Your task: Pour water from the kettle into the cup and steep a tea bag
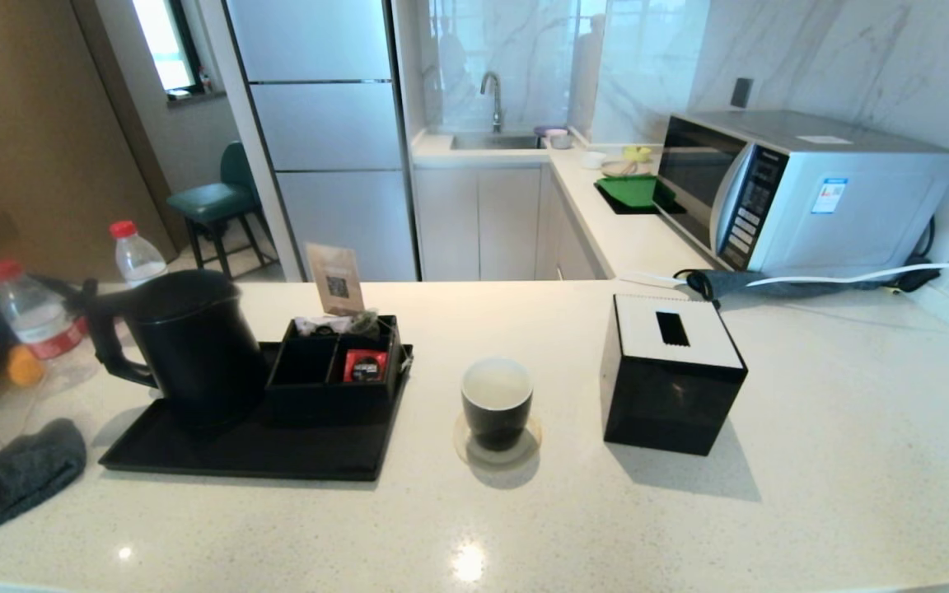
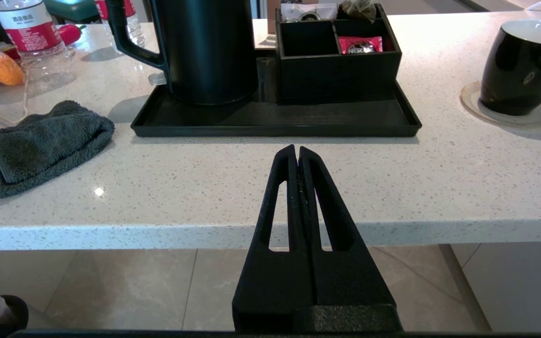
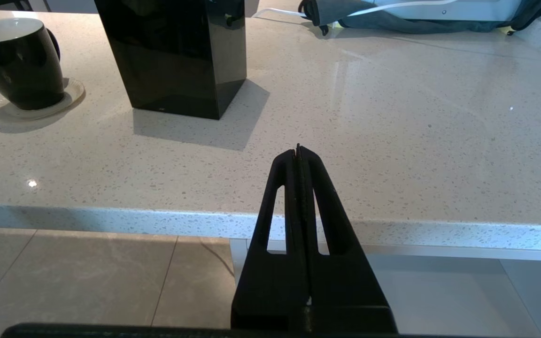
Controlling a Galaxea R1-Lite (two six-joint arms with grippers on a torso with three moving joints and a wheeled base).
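My pincers (image 2: 297, 152) are matte black. The kettle (image 1: 190, 342) and tray (image 1: 252, 449) are black; the cup (image 1: 497, 403) is glossy black outside, white inside. The counter (image 1: 771, 494) is pale, finely speckled.

Bare counter (image 1: 474, 527) before cup (image 1: 497, 403); black box (image 1: 670, 375) near its right.

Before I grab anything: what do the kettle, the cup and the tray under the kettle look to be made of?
Kettle: matte black, probably coated metal or plastic; it barely reflects. Cup: likely glazed ceramic, glossy black outside with sharp highlights, white inside. Tray: black, faintly grained, perhaps wood or textured plastic.
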